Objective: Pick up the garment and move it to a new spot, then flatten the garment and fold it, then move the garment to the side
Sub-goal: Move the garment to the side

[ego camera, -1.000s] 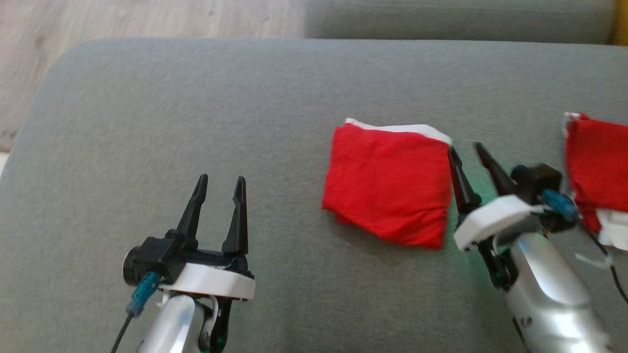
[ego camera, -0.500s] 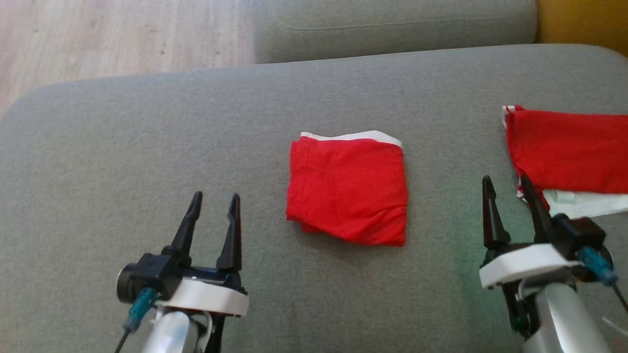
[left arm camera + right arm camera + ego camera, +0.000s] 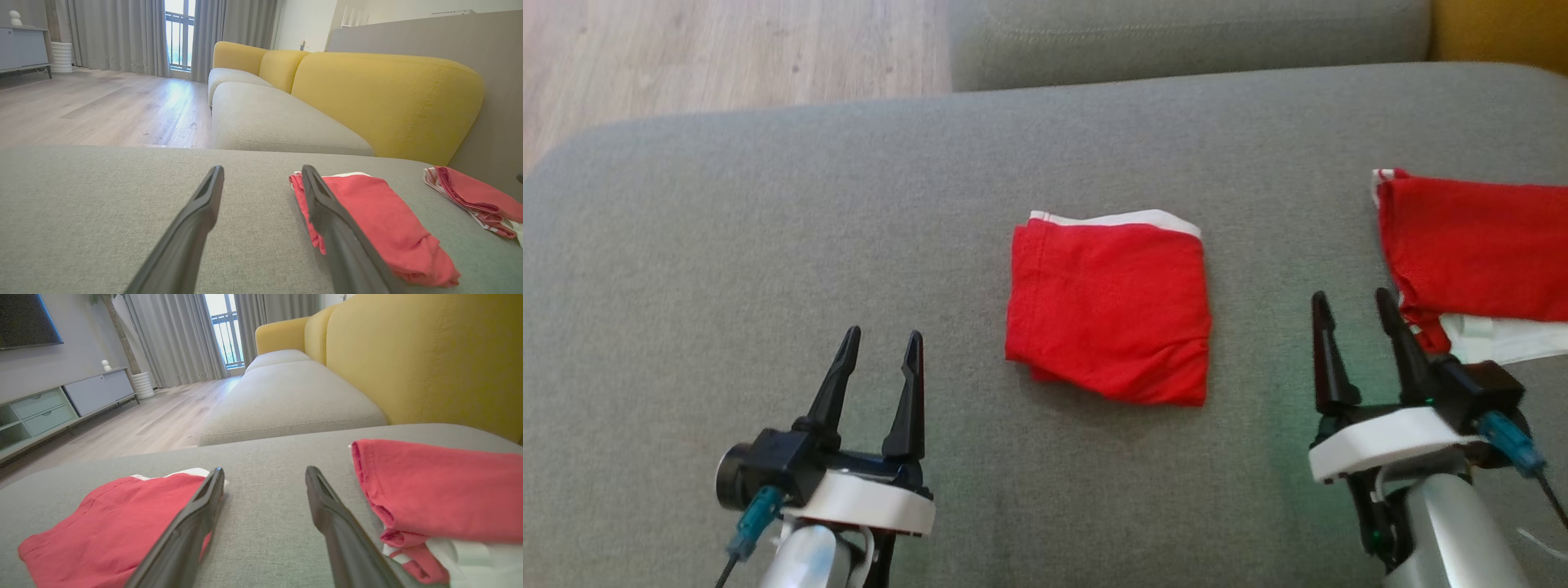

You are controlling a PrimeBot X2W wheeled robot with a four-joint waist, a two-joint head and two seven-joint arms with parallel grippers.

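A red garment (image 3: 1111, 310) with a white edge lies folded into a small rectangle on the grey couch cushion (image 3: 768, 229). My left gripper (image 3: 880, 335) stands open to its lower left, holding nothing. My right gripper (image 3: 1352, 296) is open to the garment's right, a little apart from it, empty. In the left wrist view the folded garment (image 3: 384, 224) lies just right of my fingers (image 3: 192, 228). In the right wrist view the same garment (image 3: 110, 522) sits left of my fingers (image 3: 196, 514).
A second red and white cloth (image 3: 1478, 261) lies at the cushion's right edge, close to my right gripper; the right wrist view shows this cloth (image 3: 441, 490) too. Another grey cushion (image 3: 1176, 33) and a yellow backrest (image 3: 384, 98) lie beyond. Wooden floor (image 3: 686, 57) borders the upper left.
My right gripper has let go of the folded garment's right edge, opened and drawn back toward the lower right. The head camera has shifted. The left gripper stays as it was.
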